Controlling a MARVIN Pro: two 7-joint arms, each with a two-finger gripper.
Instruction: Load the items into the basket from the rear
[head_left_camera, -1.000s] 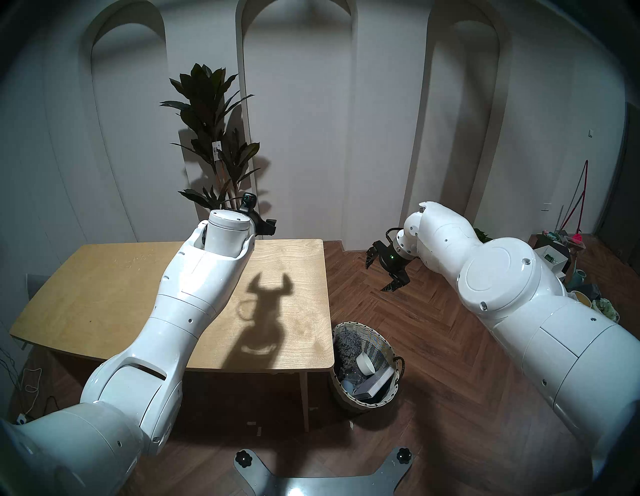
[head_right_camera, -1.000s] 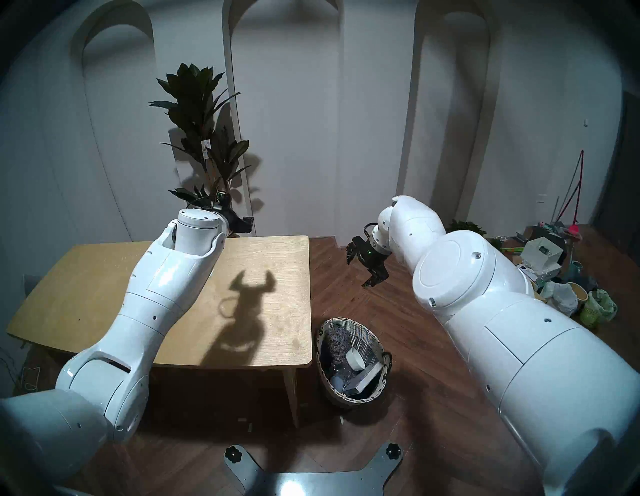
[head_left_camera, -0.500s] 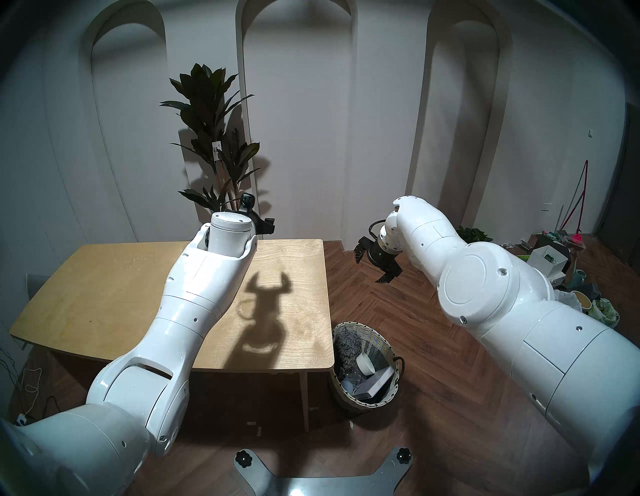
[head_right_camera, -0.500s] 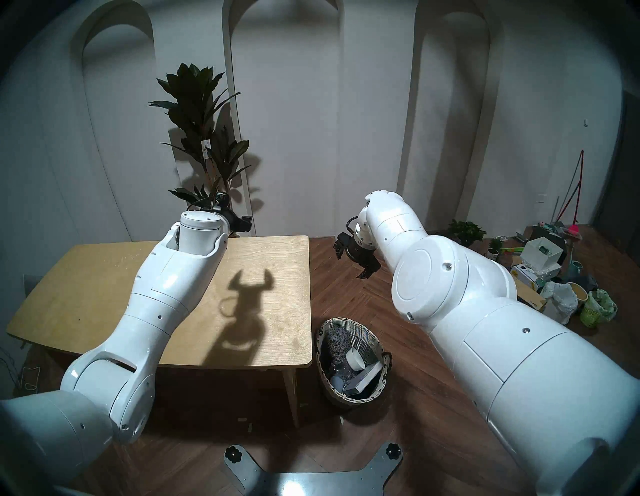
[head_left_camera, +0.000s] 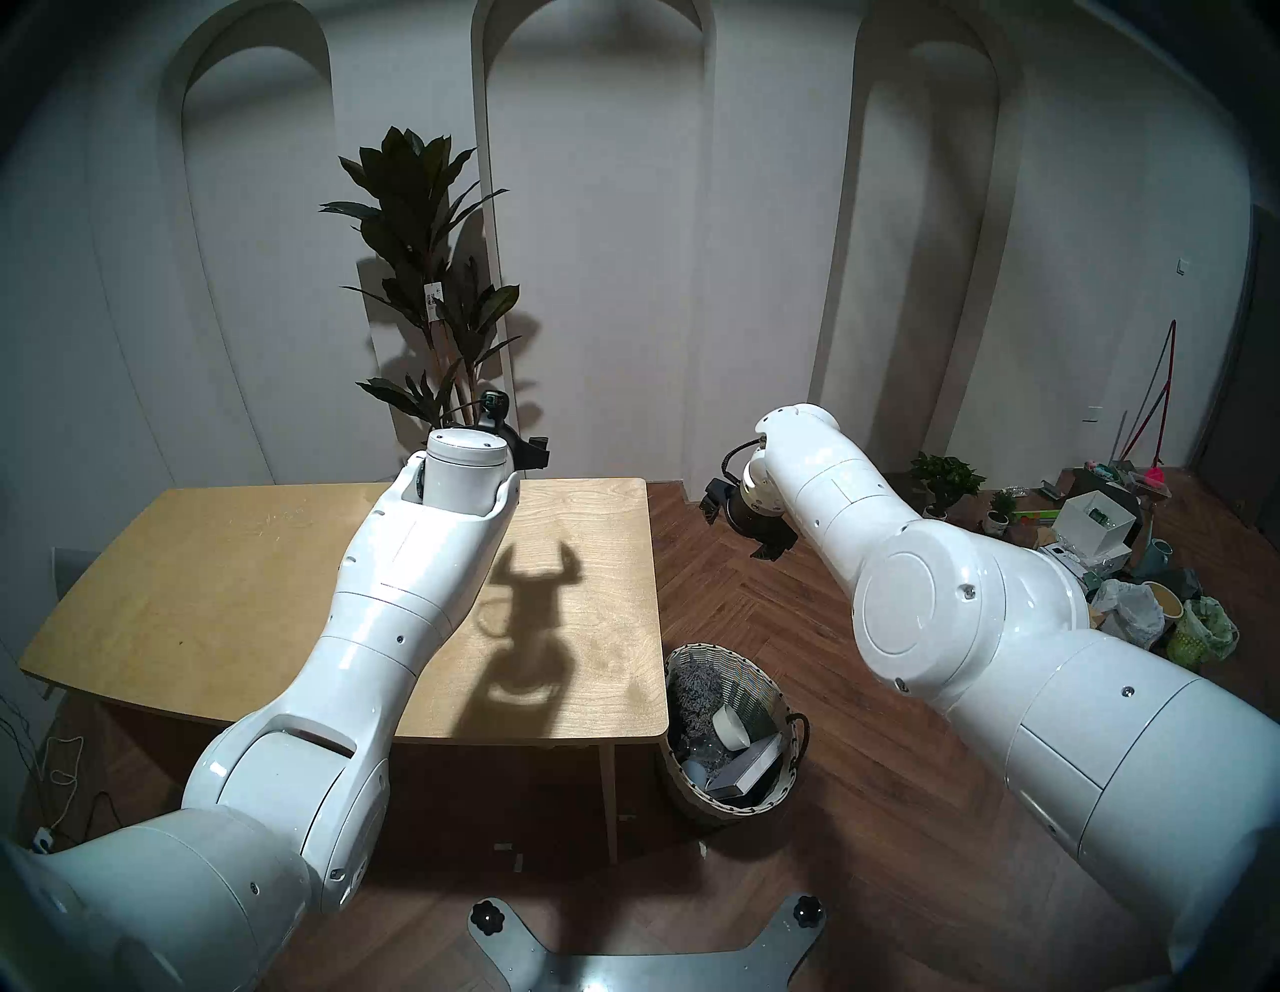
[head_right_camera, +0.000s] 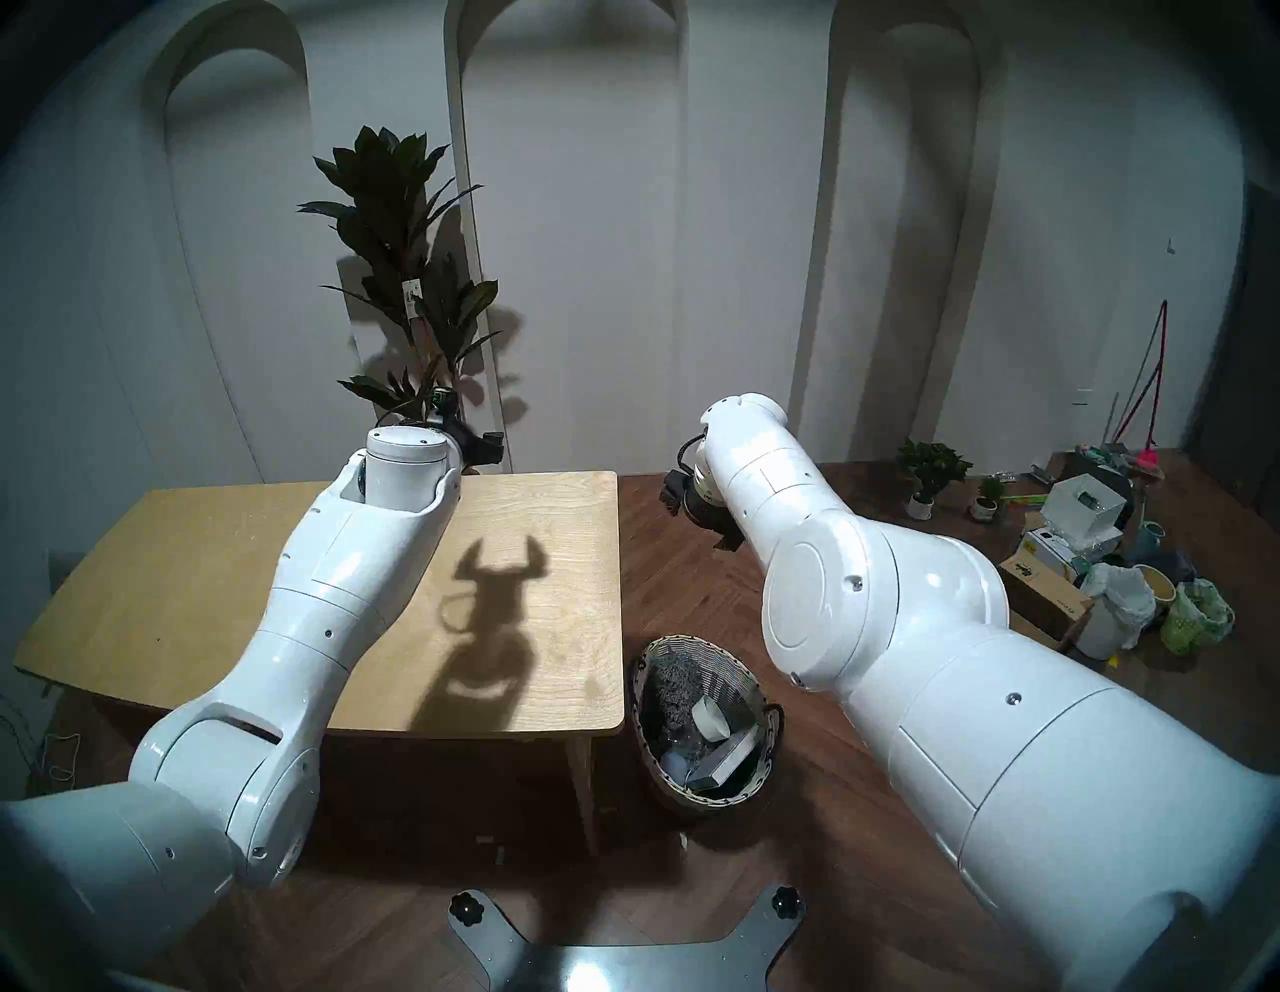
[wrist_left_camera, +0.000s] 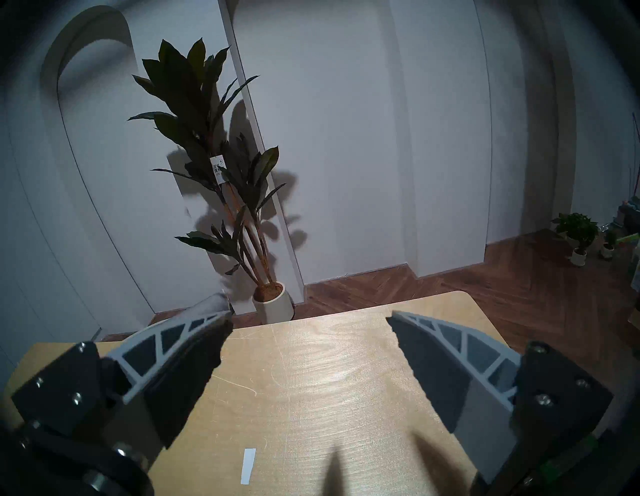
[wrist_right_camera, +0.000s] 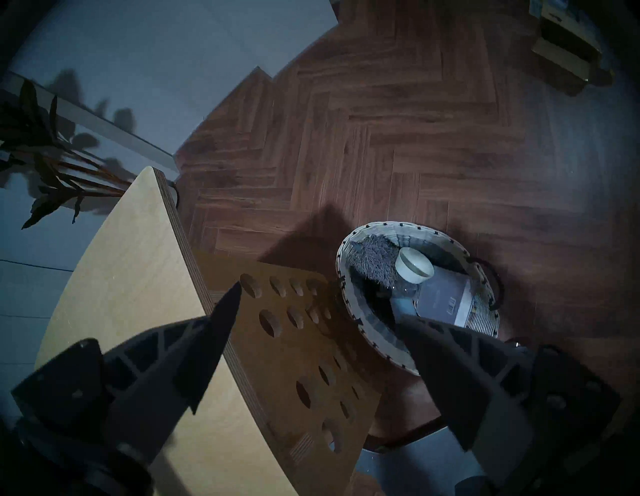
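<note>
The woven basket (head_left_camera: 720, 650) (head_right_camera: 692, 641) (wrist_right_camera: 391, 225) stands on the floor by the table's near right corner. Inside it the cream bowl (head_left_camera: 731, 726) (wrist_right_camera: 414, 266) lies tilted beside the flat pale box (head_left_camera: 751, 762) (wrist_right_camera: 443, 298). A clear bottle (wrist_right_camera: 403, 294) shows partly between them. My right gripper (head_left_camera: 735, 537) (wrist_right_camera: 320, 301) hangs open and empty, high over the floor beyond the basket, off the table's far right corner. Over the table's far edge my left gripper (wrist_left_camera: 308, 317) is open and empty too; the head views mostly hide it behind its wrist.
A grey fluffy thing (head_left_camera: 692, 693) fills the basket's far side. The wooden table (head_left_camera: 208, 589) carries a strip of white tape (wrist_left_camera: 248, 466). A tall potted plant (head_left_camera: 429, 277) stands behind it. Small plants, boxes and bags (head_left_camera: 1108, 526) crowd the floor at right.
My right arm has swung left toward the table, carrying its open gripper slightly left. The left arm has only shifted a little. The basket's contents have not moved.
</note>
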